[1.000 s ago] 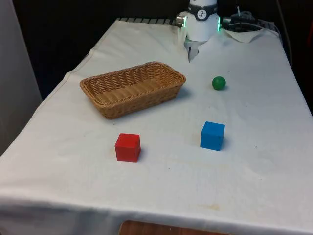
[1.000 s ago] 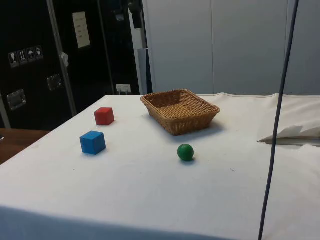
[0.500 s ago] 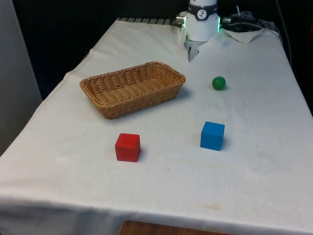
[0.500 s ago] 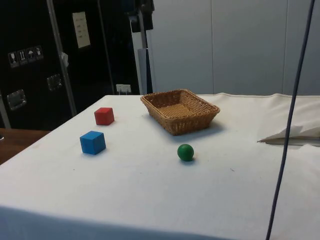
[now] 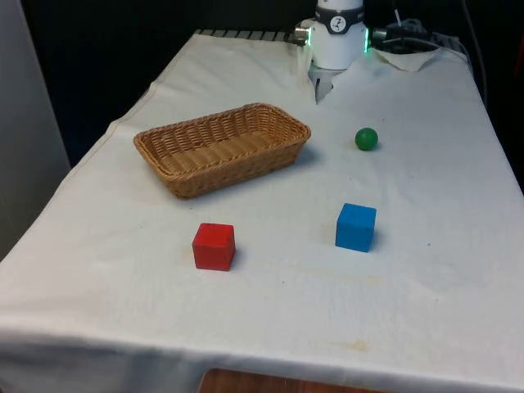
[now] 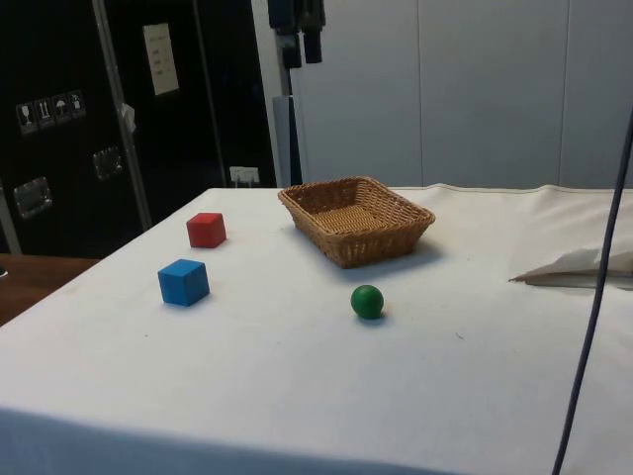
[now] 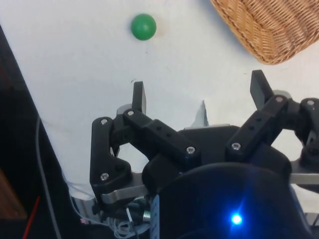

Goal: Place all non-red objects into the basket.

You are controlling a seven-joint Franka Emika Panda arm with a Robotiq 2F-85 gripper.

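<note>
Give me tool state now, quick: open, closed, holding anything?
Tool: open, fingers spread wide, holding nothing, high above the table with the green ball below it.

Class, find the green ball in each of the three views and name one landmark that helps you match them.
Front view: the green ball lies on the cloth to the front view's right of the basket.
Side view: the ball lies nearer the camera than the basket.
Wrist view: the ball lies beyond the open claw.
Shared landmark: the basket.
</note>
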